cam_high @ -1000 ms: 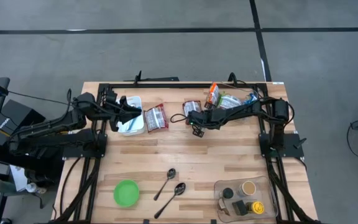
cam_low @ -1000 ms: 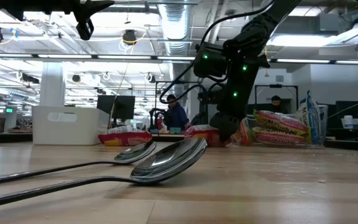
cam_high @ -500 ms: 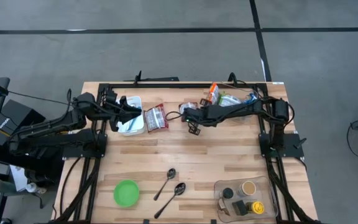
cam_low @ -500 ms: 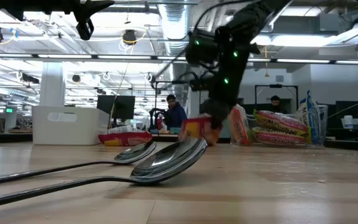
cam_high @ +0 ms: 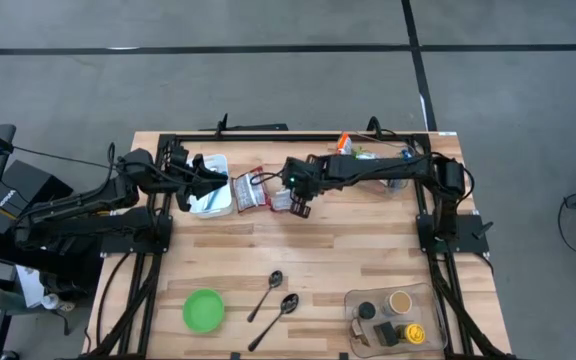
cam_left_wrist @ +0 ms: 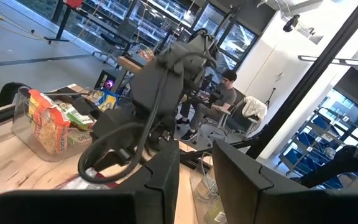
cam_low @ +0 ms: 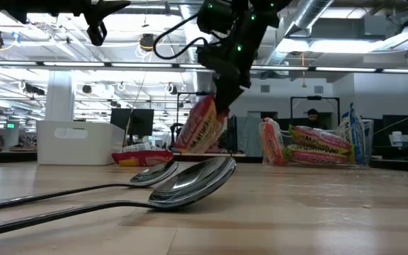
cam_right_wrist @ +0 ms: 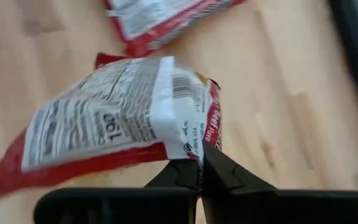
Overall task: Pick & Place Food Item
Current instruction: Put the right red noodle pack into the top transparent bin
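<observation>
Item: red food packet (cam_right_wrist: 114,134), pinched at 1 edge and hanging clear of the table (cam_high: 368,250), above the far middle of the top.
Right hand (cam_right_wrist: 199,167): closed tight on the packet's seam; arm stretched across toward the left side.
Change: 1 second earlier this hand was low at the red packet in the far middle; half a second earlier the packet was just off the wood; now it was lifted and carried toward the left, and the jaws had finished closing.
Meaning for task: pick judged complete, transport under way; placing not yet done.
Neighbouring packet: second red packet (cam_high: 249,189) lay flat on the table, just beside the carried one in the high view.
Likely destination: white container (cam_high: 211,196) at the far left, a judgement only.
Left hand (cam_left_wrist: 194,171): fingers narrowly parted, holding nothing visible; unmoved over the second, stationed at the white container.
Other stock: 2 spoons (cam_high: 273,298), green bowl (cam_high: 203,309), clear tray of small jars (cam_high: 396,317), all near the front, untouched.
Risk: thin edge grip, packet may swing or slip.
</observation>
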{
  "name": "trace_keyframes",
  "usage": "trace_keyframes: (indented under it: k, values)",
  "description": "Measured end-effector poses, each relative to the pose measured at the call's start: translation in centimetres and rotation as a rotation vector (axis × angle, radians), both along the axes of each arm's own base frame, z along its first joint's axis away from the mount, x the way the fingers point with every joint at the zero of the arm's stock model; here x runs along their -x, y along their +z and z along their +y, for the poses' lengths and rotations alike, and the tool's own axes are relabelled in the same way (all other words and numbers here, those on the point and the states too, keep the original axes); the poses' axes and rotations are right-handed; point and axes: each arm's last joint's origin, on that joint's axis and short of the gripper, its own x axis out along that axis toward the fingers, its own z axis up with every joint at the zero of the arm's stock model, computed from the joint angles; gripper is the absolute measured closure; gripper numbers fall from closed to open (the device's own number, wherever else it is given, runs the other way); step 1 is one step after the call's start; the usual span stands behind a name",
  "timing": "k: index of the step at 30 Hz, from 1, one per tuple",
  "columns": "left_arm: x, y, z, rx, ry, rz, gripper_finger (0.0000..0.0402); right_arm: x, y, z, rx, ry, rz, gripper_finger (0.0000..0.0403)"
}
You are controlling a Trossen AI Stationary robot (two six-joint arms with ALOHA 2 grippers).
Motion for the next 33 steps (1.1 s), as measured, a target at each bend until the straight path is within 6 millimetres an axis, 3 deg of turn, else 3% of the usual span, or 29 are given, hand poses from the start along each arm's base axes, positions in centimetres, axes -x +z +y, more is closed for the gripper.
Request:
trace_keyframes:
  k: [10,15,21,28,33]
  values:
    - [0.0,0.0,0.0,0.0,-0.001,0.0,0.0309,1.3,3.3,-1.3,-0.171,0.179,0.123,0.0403]
    - [0.0,0.0,0.0,0.0,-0.001,0.0,0.0309,2.1,5.3,-1.8,-0.344,0.197,0.129,0.0403]
    - [0.0,0.0,0.0,0.0,-0.005,0.0,0.0309,2.6,7.1,-1.7,-0.399,0.184,0.144,0.0403]
    - [0.0,0.0,0.0,0.0,-0.004,0.0,0.0309,2.7,8.3,-1.5,-0.62,0.255,0.057,0.0403]
    - [0.0,0.0,0.0,0.0,-0.004,0.0,0.0309,2.6,8.4,-1.4,-0.635,0.262,0.05,0.0403]
